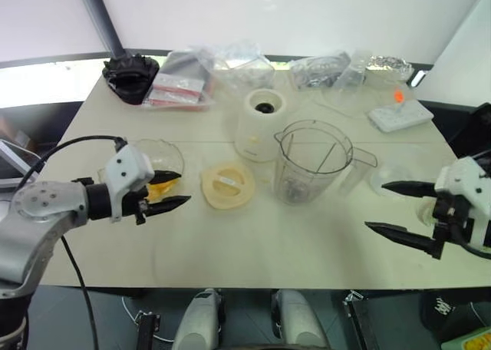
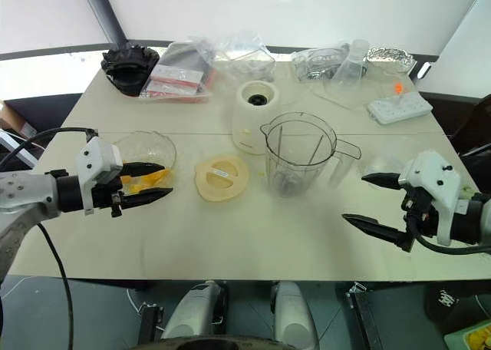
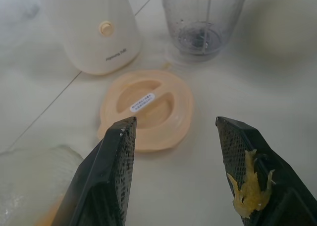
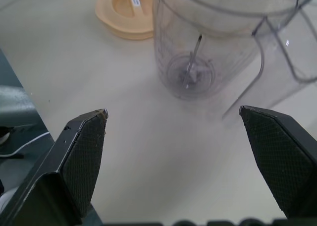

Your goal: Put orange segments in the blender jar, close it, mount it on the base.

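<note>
The orange segments (image 1: pixel 160 188) lie in a shallow glass bowl (image 1: pixel 158 153) at the table's left. My left gripper (image 1: pixel 177 189) hovers just beside that bowl, pointing toward the middle of the table. It is open with nothing between its fingers, and a scrap of orange pulp (image 3: pixel 250 192) sticks to one pad. The blender jar (image 1: pixel 313 163) stands upright and uncovered at the table's middle, with the cream base (image 1: pixel 260 125) just behind it to the left. The flat cream lid (image 1: pixel 228 185) lies between bowl and jar. My right gripper (image 1: pixel 376 206) is wide open to the right of the jar, apart from it.
A black object (image 1: pixel 130 75), plastic bags (image 1: pixel 184 77) and foil-wrapped items (image 1: pixel 387 64) line the far edge. A white flat device (image 1: pixel 399 116) sits at the back right. A clear round dish (image 1: pixel 391 177) lies right of the jar, close to my right gripper.
</note>
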Robot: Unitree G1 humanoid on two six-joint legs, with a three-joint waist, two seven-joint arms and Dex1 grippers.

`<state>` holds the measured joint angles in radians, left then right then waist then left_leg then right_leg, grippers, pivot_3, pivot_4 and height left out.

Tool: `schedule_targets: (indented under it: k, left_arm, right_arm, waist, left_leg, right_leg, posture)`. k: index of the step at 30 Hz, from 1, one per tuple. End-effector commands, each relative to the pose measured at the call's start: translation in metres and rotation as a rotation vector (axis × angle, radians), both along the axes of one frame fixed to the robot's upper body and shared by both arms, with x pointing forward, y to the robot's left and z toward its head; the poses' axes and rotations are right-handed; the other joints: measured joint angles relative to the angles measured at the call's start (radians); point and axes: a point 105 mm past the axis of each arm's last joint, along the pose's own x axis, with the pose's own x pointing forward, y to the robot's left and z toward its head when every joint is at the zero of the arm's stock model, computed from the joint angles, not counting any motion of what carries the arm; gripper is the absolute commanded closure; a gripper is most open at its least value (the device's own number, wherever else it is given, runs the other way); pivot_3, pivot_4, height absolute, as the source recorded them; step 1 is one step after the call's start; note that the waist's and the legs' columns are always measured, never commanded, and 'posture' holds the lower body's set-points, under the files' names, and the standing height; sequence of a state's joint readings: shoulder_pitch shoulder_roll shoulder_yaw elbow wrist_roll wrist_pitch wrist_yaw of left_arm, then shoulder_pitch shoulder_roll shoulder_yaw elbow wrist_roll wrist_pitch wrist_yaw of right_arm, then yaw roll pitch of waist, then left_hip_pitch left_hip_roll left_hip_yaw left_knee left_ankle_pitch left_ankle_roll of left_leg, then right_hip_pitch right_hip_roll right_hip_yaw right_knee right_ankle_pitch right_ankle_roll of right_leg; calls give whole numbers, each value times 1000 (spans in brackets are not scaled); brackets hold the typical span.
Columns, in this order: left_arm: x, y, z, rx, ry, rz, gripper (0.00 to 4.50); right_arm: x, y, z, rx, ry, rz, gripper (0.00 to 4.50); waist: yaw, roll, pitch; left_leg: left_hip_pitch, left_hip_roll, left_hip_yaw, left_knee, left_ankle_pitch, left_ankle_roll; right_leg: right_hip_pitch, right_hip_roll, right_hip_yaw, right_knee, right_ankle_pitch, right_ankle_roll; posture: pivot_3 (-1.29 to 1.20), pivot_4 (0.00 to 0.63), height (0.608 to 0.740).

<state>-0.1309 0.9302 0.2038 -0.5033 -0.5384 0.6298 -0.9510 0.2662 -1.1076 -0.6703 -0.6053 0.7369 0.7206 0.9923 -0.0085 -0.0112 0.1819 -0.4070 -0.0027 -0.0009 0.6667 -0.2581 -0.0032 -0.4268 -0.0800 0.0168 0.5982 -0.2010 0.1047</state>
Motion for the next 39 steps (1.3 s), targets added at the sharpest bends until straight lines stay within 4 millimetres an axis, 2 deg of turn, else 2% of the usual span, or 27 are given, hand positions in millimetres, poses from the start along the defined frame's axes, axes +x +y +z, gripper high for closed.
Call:
schedule_targets:
  k: [1,8,27,31,35,39]
  left_arm:
    - [0,-1,6,7,-10,-32,1865]
    - [5,-1,3,21,-18,-27,1865]
    - [13,9,7,69,-18,-15,1865]
    - [36,29,15,222,-24,-77,1865]
    - [63,39,22,323,13,-147,1865]
    - [79,51,11,514,72,-226,1865]
  right_arm:
    - [4,4,16,-8,-58,18,45]
    - [9,15,16,18,-62,47,45]
    - [11,17,16,25,-61,50,45]
    - [19,20,18,30,-91,52,45]
    - [19,27,13,26,-68,90,45]
    - [20,31,14,20,-68,107,45]
  waist:
    - [0,0,0]
    - [-1,-3,2]
    - [-1,-4,2]
    - [2,-5,3]
    - [1,-5,3]
    - [1,-5,3]
  left_leg:
    - [-1,0,0,0,0,0]
    - [-1,0,0,0,0,0]
    - [-1,0,0,0,0,0]
    - [-1,0,2,0,0,0]
    - [-1,0,4,0,0,0]
    - [-3,-2,6,0,-1,1]
  right_leg:
    - [0,0,0,0,0,0]
    - [-1,0,0,-1,0,0]
    - [-1,0,0,0,0,0]
    - [-1,0,0,0,0,0]
    - [-1,0,-1,-1,0,-1]
    - [-2,-1,0,-2,0,0]
  posture:
    - [0,150,740]
    - [0,150,740]
    - [0,150,740]
    - [0,150,740]
    - [0,150,740]
    - [0,150,740]
